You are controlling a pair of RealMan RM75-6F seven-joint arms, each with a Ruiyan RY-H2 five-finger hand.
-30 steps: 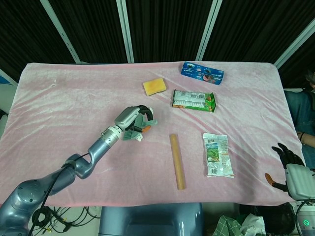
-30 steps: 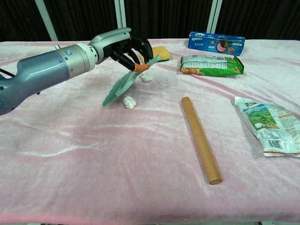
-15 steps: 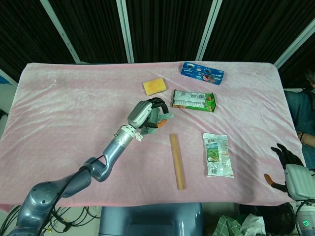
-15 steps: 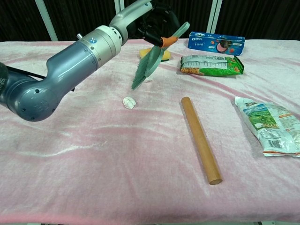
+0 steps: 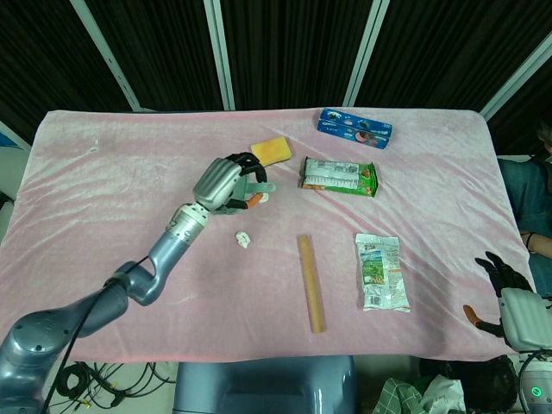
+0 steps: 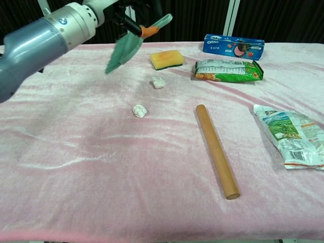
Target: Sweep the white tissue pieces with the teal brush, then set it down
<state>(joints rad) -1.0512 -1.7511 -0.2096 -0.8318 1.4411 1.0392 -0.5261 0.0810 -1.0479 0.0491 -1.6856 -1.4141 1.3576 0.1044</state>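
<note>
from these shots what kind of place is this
Probably a robot lab or data-collection rig, not a home: a table under a pink cloth, dark curtains on metal frame poles behind it, and assorted props laid out, such as a wooden rod, snack packs and a sponge.

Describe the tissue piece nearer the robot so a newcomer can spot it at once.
On the pink velvet tablecloth, find the long wooden cylindrical rod lying right of centre. Left of its far end sits a small crumpled white tissue piece, alone on bare cloth. A second white tissue wad lies farther back, just in front of the yellow sponge; the one you want is nearer the robot.
</note>
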